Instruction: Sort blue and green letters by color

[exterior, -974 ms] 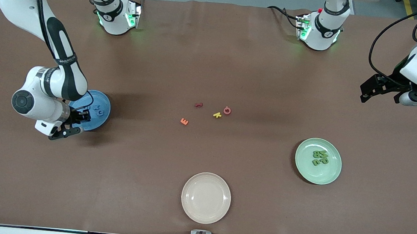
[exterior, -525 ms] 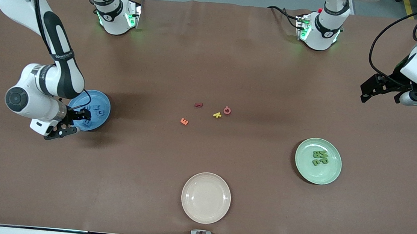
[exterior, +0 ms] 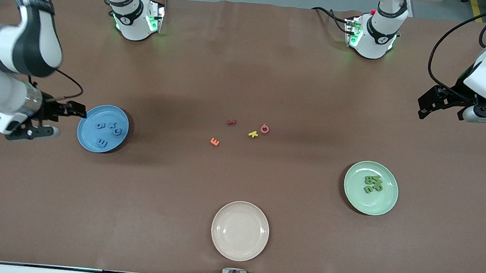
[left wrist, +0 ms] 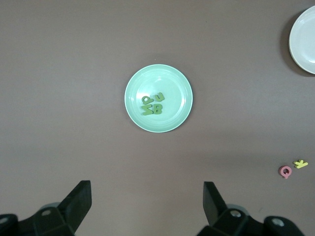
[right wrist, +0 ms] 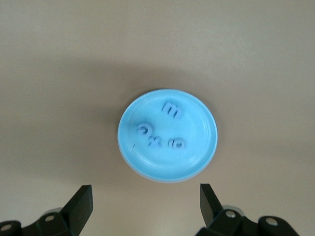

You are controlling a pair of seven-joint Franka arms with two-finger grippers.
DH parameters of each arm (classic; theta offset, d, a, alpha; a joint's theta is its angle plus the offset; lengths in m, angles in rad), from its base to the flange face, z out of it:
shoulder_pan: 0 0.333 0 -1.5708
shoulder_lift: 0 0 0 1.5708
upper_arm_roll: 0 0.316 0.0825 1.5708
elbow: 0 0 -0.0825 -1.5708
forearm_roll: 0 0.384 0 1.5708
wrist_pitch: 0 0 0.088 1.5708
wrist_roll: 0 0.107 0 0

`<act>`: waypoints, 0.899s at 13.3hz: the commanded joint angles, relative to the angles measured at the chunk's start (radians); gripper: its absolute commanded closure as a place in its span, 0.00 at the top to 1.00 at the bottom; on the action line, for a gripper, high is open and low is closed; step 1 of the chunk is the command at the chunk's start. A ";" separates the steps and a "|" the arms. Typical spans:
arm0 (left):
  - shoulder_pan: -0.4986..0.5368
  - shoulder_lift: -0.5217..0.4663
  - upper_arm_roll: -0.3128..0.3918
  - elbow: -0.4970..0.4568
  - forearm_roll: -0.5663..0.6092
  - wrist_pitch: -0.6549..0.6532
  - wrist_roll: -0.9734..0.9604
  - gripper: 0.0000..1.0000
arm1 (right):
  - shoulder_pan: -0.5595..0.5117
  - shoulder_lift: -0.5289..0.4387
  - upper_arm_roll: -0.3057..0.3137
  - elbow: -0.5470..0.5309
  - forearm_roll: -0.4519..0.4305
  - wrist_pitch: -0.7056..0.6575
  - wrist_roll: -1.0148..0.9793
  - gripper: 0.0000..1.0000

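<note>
Several blue letters [exterior: 108,131] lie in the blue plate [exterior: 88,139] toward the right arm's end; they also show in the right wrist view [right wrist: 160,132] in that plate [right wrist: 197,157]. Several green letters [exterior: 373,183] lie in the green plate [exterior: 384,204] toward the left arm's end, and show in the left wrist view [left wrist: 153,104] in that plate [left wrist: 179,83]. My right gripper [exterior: 63,118] is open and empty, raised beside the blue plate. My left gripper [exterior: 441,106] is open and empty, high over the table's left-arm end.
A dark red letter [exterior: 231,122], a yellow letter [exterior: 253,134], a pink letter [exterior: 264,128] and an orange letter [exterior: 215,141] lie mid-table. An empty cream plate [exterior: 240,230] sits near the front camera.
My right gripper has risen and drawn away from the blue plate toward the table's right-arm end, uncovering the blue E in the plate. The left arm has barely moved.
</note>
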 commanded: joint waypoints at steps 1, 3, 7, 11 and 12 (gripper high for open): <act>-0.001 0.005 -0.005 0.016 -0.014 -0.007 0.017 1.00 | 0.016 -0.016 0.004 0.110 -0.008 -0.133 0.117 0.97; 0.001 0.004 -0.005 0.016 -0.016 -0.007 0.017 1.00 | 0.026 -0.016 0.004 0.186 -0.009 -0.194 0.183 0.97; 0.001 0.004 -0.005 0.017 -0.014 -0.009 0.017 1.00 | 0.027 -0.022 0.005 0.258 -0.005 -0.208 0.191 0.97; 0.002 0.007 -0.005 0.033 -0.014 -0.009 0.020 1.00 | 0.026 -0.019 0.002 0.391 0.004 -0.279 0.191 1.00; 0.002 0.007 -0.005 0.034 -0.014 -0.009 0.021 1.00 | 0.023 -0.020 0.002 0.398 0.008 -0.282 0.185 1.00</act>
